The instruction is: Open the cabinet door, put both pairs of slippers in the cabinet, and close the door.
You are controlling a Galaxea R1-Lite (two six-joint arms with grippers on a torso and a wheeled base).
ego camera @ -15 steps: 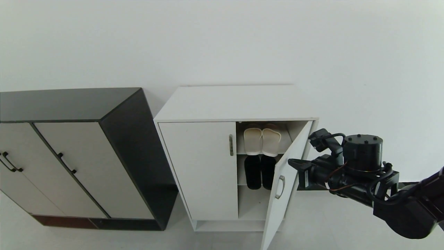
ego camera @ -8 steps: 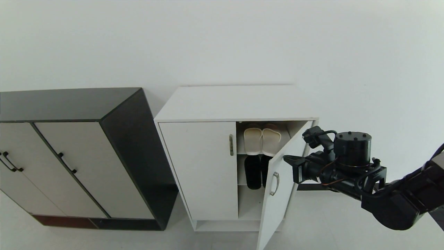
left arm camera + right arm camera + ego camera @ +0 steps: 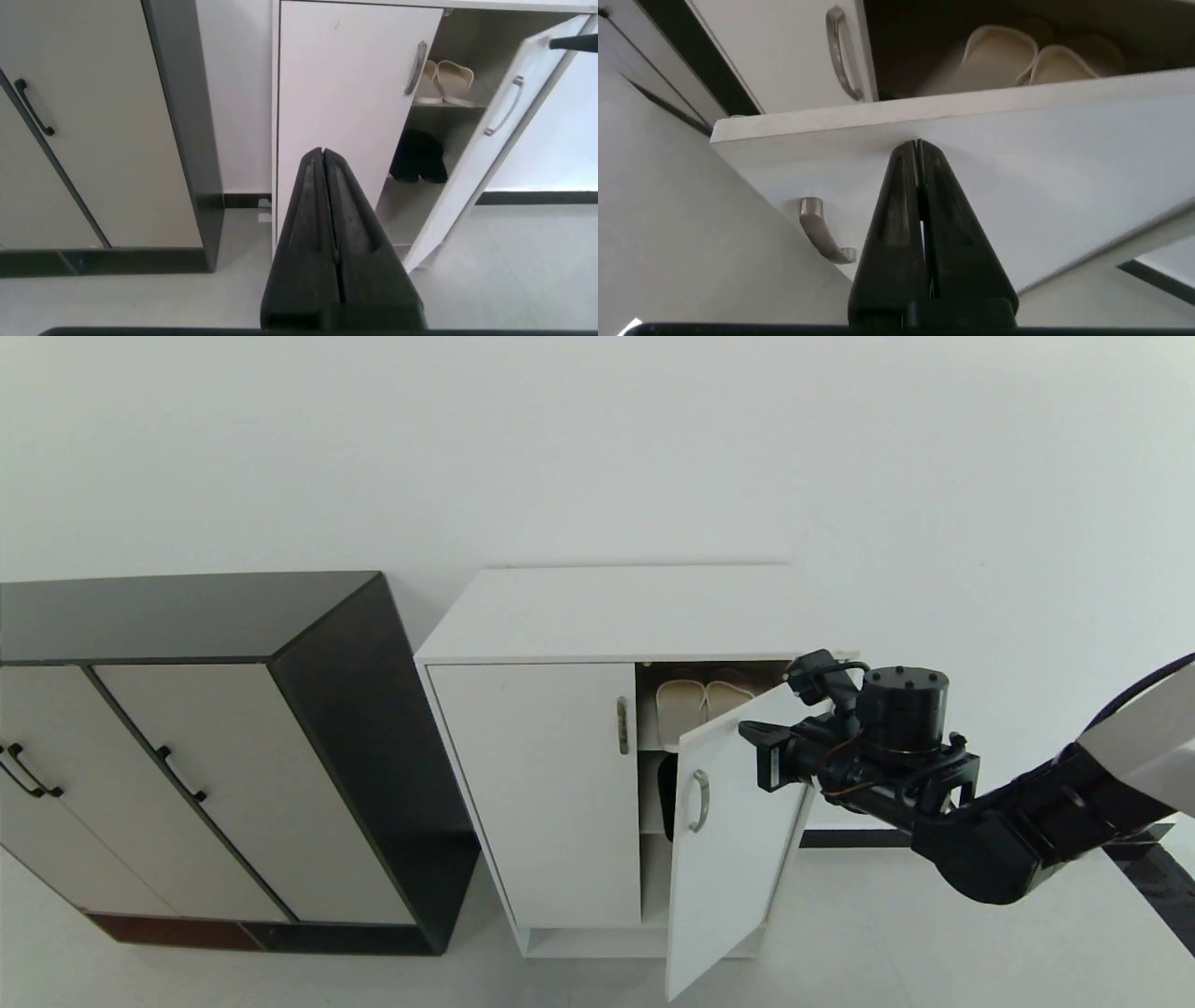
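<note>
- The dark-sided cabinet with two pale doors and black handles (image 3: 187,728) stands at nine o'clock of the task's cabinet. Its doors are closed, and we judge it plays no part.
- The white two-door wooden cabinet (image 3: 635,611) stands against the wall with its left door closed.
- Its white right door (image 3: 738,840) hangs part-open, the free edge swung out toward six o'clock, so only a narrow gap onto the shelves is left. With both pairs inside, we judge that closing the door, the last step, is in hand.
- The right claw (image 3: 750,732) is at three o'clock of that door. It is clenched on nothing, and its closed tip seems to rest against the door's outer face near the upper edge. We judge the next move calls for a steady push toward nine o'clock along the door's arc until the door meets the frame, without slipping over the top edge.
- The left claw (image 3: 323,159) is clenched and empty, well apart from the cabinet.
- The pair of cream foam slippers (image 3: 695,705) lies side by side on the upper shelf.
- The pair of black slippers (image 3: 419,154) lies on the shelf below, at six o'clock of the cream pair.
- The door's curved metal handle (image 3: 697,800) is untouched.
</note>
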